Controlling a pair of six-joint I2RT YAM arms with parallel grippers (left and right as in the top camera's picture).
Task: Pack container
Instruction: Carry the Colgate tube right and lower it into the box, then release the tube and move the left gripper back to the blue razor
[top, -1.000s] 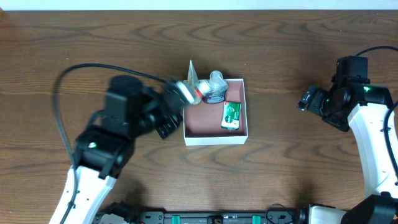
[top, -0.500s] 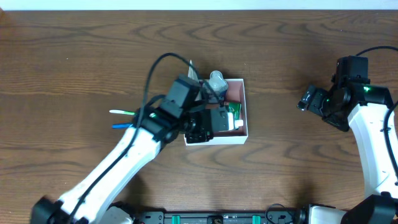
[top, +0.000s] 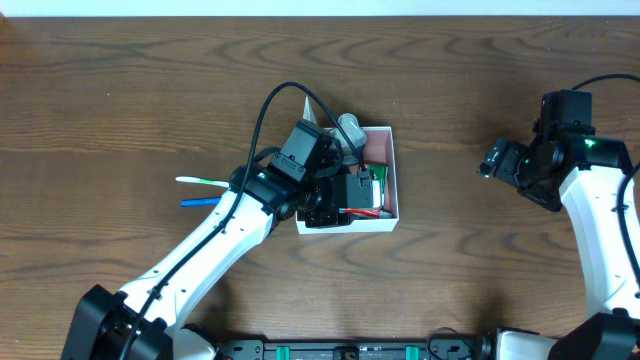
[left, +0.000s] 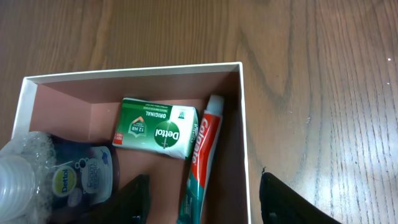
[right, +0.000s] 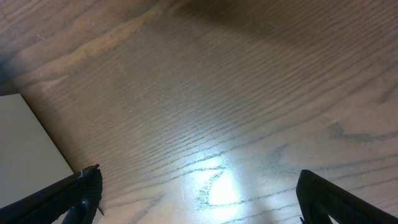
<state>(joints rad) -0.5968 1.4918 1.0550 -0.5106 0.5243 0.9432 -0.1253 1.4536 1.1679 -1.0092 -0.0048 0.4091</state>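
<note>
Left gripper (left: 204, 198) opened; toothpaste (left: 204, 146) now lies in container (left: 244, 124).

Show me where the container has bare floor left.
Left wrist view: bare floor in the container, top-left corner, bordered by its walls, soap box and Dettol bottle. Crowded at right: toothpaste lies between soap box and wall.

**Robot Lab Being Shown**

A robotics lab is being indicated: a cabled left arm (top: 215, 240) and a right arm (top: 600, 220) are being seen at a wood-grain table (top: 120, 90), where a white container (top: 375, 224) is being shown.
</note>
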